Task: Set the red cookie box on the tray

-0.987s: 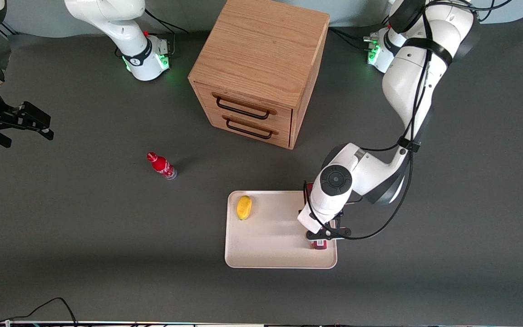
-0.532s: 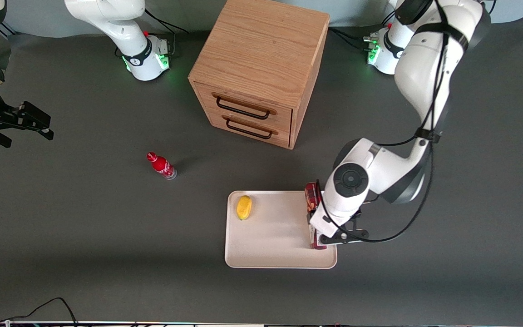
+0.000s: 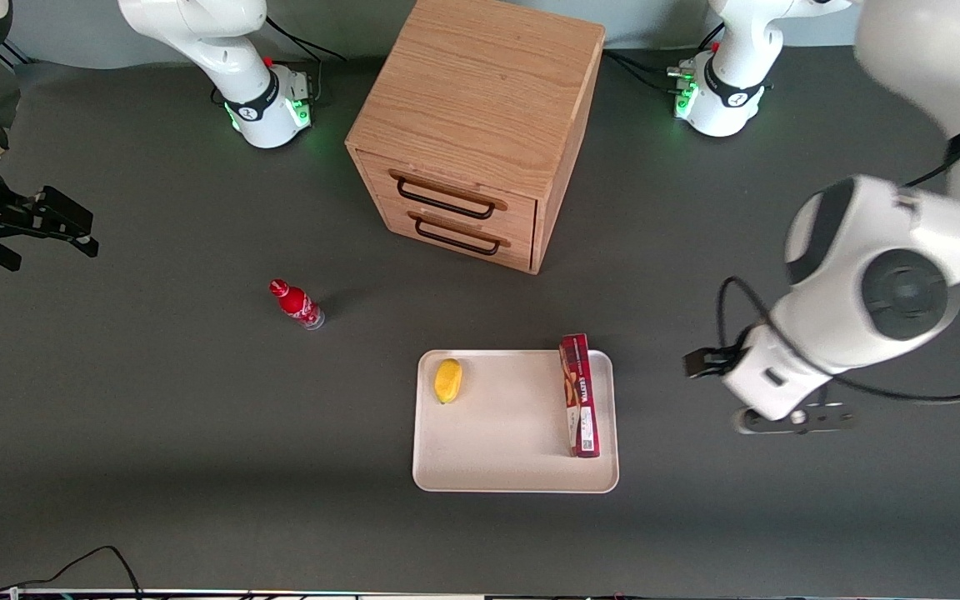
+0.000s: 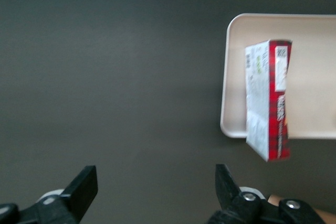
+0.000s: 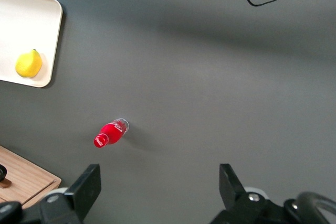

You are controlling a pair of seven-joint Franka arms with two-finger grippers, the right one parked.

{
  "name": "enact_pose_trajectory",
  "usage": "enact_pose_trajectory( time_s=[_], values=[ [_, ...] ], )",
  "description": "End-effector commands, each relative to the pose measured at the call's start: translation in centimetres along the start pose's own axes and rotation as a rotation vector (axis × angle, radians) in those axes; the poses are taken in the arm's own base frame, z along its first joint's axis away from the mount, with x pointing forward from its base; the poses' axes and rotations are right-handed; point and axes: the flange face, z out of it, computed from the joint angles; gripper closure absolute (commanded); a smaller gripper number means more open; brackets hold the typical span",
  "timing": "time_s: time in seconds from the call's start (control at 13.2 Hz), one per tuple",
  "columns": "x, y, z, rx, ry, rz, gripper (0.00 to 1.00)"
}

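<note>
Front view: the red cookie box (image 3: 579, 395) stands on its long narrow edge on the tray (image 3: 497, 433), in the lower middle of the frame, along the tray's edge toward the working arm's end of the table. A yellow lemon-like fruit (image 3: 447, 380) lies on the tray's upper part, toward the parked arm's end. The left arm's gripper (image 3: 784, 419) hangs at the right of the frame over bare grey table (image 3: 155, 400), well apart from the tray. A small red bottle (image 3: 296, 303) lies left of centre, and a wooden drawer cabinet (image 3: 480, 125) fills the upper middle.

Left wrist view: the gripper's fingers (image 4: 81, 188) are spread wide with nothing between them, over bare table. The box sits on the tray, clear of the fingers.

Right wrist view: the bottle (image 5: 111, 132) lies at lower left, and a tray corner with the fruit (image 5: 28, 63) shows at upper left.
</note>
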Motion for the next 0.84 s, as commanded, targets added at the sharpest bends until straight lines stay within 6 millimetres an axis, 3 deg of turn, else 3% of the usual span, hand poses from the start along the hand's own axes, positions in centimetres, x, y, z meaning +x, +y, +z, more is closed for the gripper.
enact_pose_trajectory(
  time_s=[0.0,0.23,0.46,0.76],
  values=[
    [-3.7,-5.4,-5.2,-0.001,-0.046,0.064,0.0],
    [-7.7,-9.8,-10.6,0.035,-0.059,0.089,0.0],
    [-11.4,-11.3,-14.6,0.063,-0.065,0.173,0.0],
    [-13.3,-11.7,-16.5,0.077,-0.068,0.183,0.0]
  ],
)
